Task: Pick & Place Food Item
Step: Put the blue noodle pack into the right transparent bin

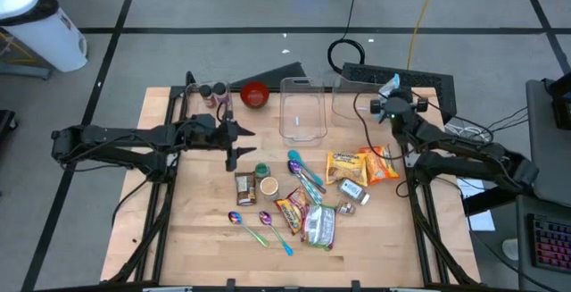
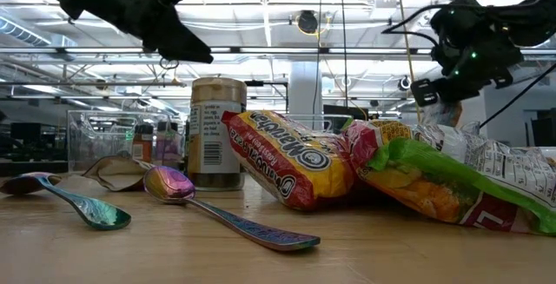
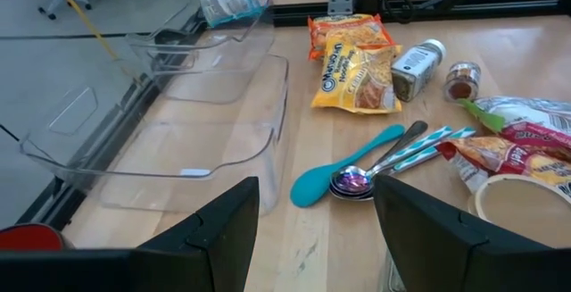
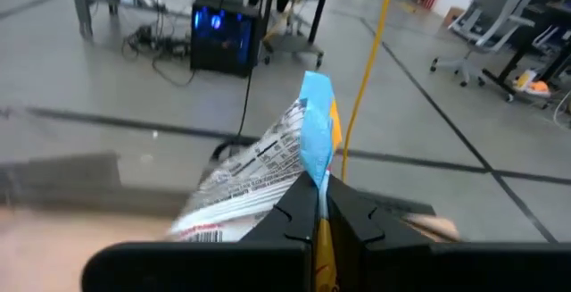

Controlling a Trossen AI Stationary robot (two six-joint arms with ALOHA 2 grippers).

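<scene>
My right gripper (image 4: 319,198) is shut on a food packet (image 4: 259,180) with a blue end seam and a white printed back. It is held at the table's far right (image 1: 393,85), above a clear bin (image 3: 210,37). My left gripper (image 3: 317,229) hangs open above the table's left middle (image 1: 236,140), with nothing between its fingers, facing a nearer clear bin (image 1: 302,109). Yellow noodle packets (image 1: 357,165), spice jars (image 1: 352,191), spoons (image 1: 303,174) and other packets (image 1: 312,221) lie flat on the wooden table (image 1: 205,229). My right gripper pinches the packet between its two fingers at the blue seamed end (image 4: 314,140). The fingers come about level from the table's right side. The packet stands edge-on in the hold, sticks out past the fingertips and is lifted clear of the table.
A red bowl (image 1: 255,94) and small jars (image 1: 214,93) stand at the far left of the table. A dark keyboard-like slab (image 1: 410,82) lies behind the far right edge. Bare wood lies at the near left.
</scene>
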